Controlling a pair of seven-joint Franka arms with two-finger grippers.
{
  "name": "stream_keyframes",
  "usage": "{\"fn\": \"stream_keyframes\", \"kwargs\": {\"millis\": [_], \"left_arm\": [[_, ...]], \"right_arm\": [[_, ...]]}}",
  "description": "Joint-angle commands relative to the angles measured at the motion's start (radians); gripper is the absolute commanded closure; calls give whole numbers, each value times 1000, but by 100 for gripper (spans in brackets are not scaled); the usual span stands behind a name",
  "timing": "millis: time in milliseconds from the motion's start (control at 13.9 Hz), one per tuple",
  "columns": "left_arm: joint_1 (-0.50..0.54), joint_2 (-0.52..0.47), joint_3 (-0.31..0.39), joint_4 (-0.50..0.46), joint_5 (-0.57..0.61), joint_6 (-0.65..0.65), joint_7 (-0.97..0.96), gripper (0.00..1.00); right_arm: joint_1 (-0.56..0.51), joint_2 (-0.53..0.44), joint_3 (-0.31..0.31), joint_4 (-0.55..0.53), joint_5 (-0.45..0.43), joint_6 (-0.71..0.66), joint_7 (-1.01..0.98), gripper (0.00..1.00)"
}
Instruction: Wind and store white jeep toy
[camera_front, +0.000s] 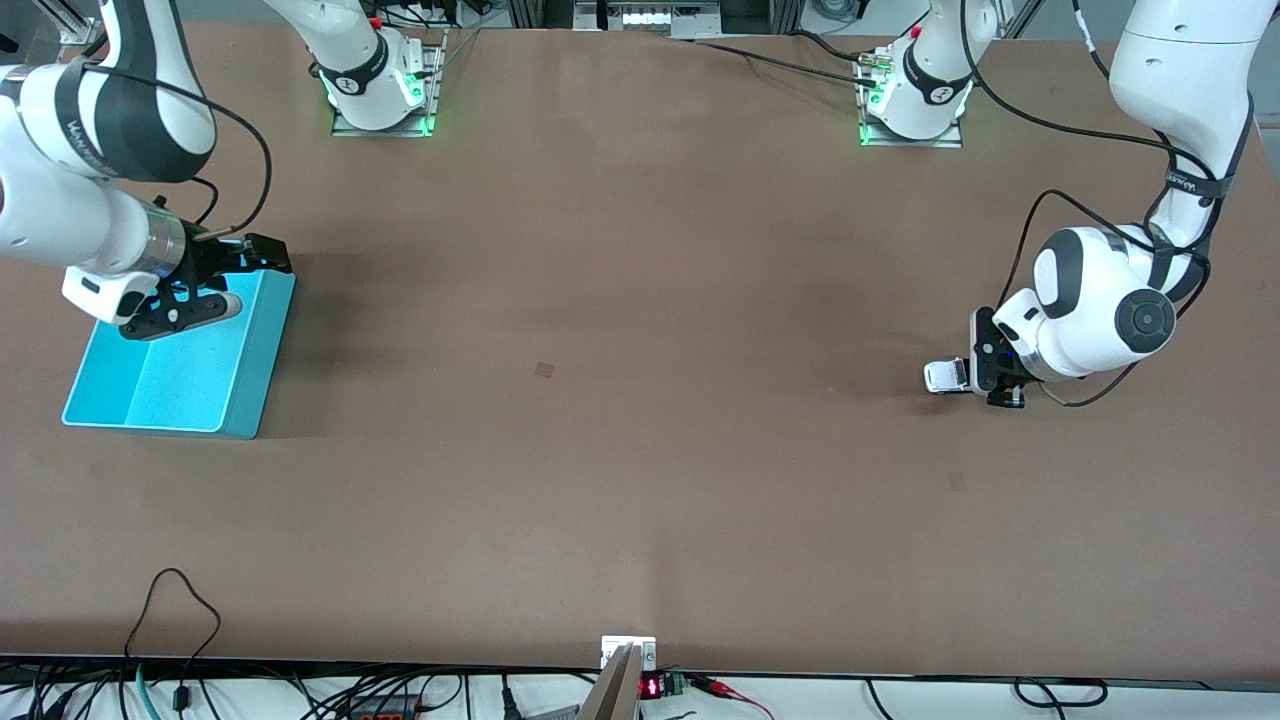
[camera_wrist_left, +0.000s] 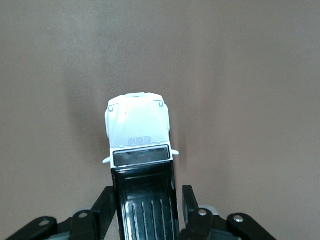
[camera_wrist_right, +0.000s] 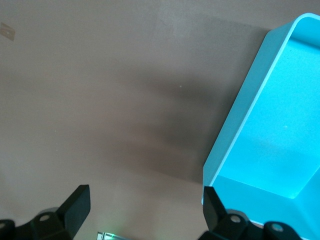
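Brown tabletop, wide and mostly bare. Left gripper (camera_front: 1000, 375) low at the left arm's end of the table, fingers (camera_wrist_left: 106, 207) set on either side of the black rear of the white jeep toy (camera_front: 945, 376), pressed against or just beside its flanks; still closing on it, by the look of the left wrist view. Jeep toy wheels-down on the table (camera_front: 620, 400), white hood pointing away from the gripper, toward the right arm's end.

Step in hand, judging from this: winding. About to be held by the tail with wheels on the surface, ready for a pull-back drag to load the spring. Next move calls for firm downward pressure so the wheels grip and turn instead of sliding, a straight backward pull, then a lift without loosening the hold.

Well apart, at the right arm's end of the table, turquoise bin (camera_front: 170, 355), nothing visible inside. Right gripper (camera_front: 215, 290) over the bin's edge, fingers (camera_wrist_right: 75, 202) spread wide, holding nothing, waiting. Storing not yet done; long carry across the table ahead.
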Motion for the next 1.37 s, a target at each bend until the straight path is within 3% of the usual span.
{"fn": "stream_keyframes", "kwargs": {"millis": [0,288,721,1297], "left_arm": [[11,-31,-8,-27,-37,7,35,50],[21,-22,-8,-26,-37,9,34,62],[30,-24,-8,-20,-35,10,20,64],[30,-11,-10,-26,-34,90,35,67]], "right_arm": [[23,-54,1,-47,-18,43,31,0],[46,-43,1,-42,-25,149,94,0],[90,-22,2,-47,-33,204,213,0],[123,-20,2,-47,-33,181,307,0]]}}
